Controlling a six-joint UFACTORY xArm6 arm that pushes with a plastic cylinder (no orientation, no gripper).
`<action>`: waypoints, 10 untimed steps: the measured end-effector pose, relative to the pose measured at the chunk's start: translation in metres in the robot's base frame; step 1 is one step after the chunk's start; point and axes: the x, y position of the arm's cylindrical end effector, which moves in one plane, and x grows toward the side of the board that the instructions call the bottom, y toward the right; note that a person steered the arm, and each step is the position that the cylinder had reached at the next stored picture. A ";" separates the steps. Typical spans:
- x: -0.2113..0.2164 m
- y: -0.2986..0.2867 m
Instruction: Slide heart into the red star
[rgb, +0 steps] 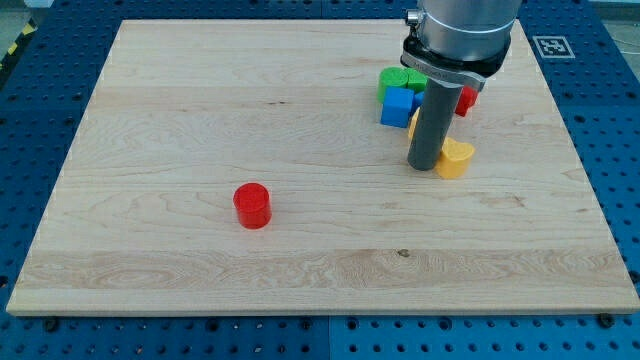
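A yellow heart lies at the view's right middle of the wooden board. My tip stands on the board touching the heart's left side. A red star shows above the heart, mostly hidden behind the arm. The heart and the star are apart.
A blue cube and a green block sit left of the rod near the view's top. A sliver of another yellow block shows behind the rod. A red cylinder stands alone at the left middle. The board's edge is close on the right.
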 end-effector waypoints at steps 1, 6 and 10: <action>0.003 0.017; 0.044 0.050; 0.045 0.077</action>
